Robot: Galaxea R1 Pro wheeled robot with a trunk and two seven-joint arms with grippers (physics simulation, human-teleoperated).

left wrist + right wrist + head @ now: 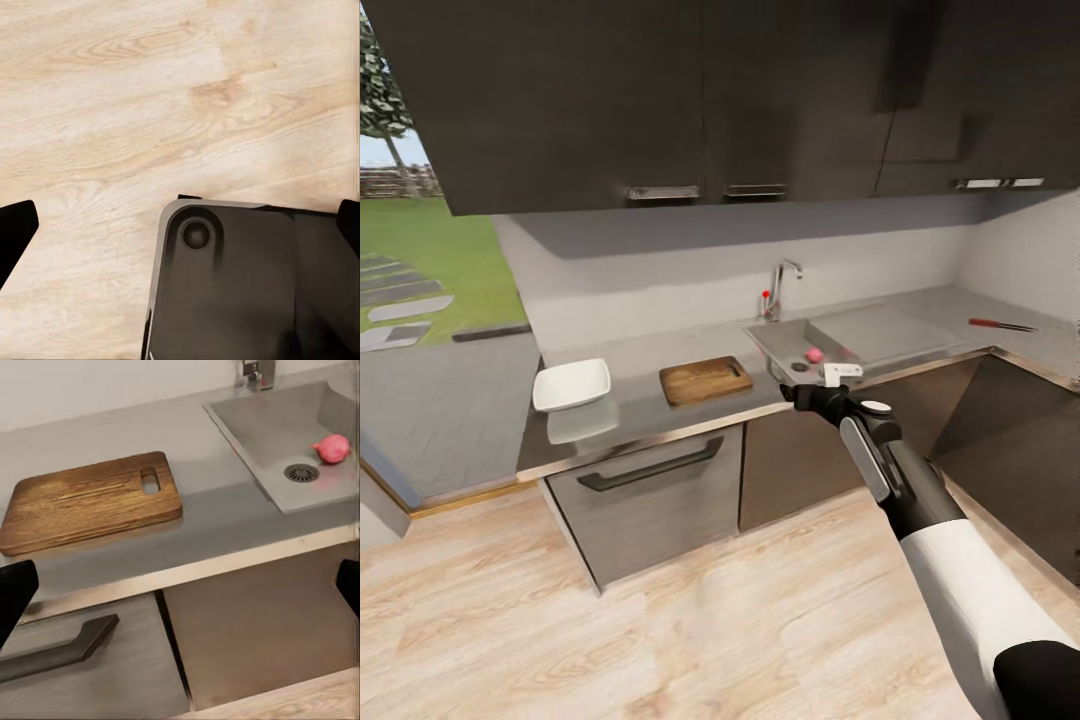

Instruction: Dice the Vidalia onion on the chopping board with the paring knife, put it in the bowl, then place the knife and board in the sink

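Observation:
The pinkish Vidalia onion lies in the grey sink next to the round drain. Left of the sink, the brown chopping board lies flat on the countertop. Further left stands the white square bowl. The red-handled paring knife lies on the counter's right wing. My right gripper is open and hangs just in front of the counter edge below the sink. My left gripper is open over the floor.
A chrome tap with a red knob stands behind the sink. Dark wall cabinets hang above. A drawer with a black handle sits under the board. The robot's dark base rests on the wooden floor.

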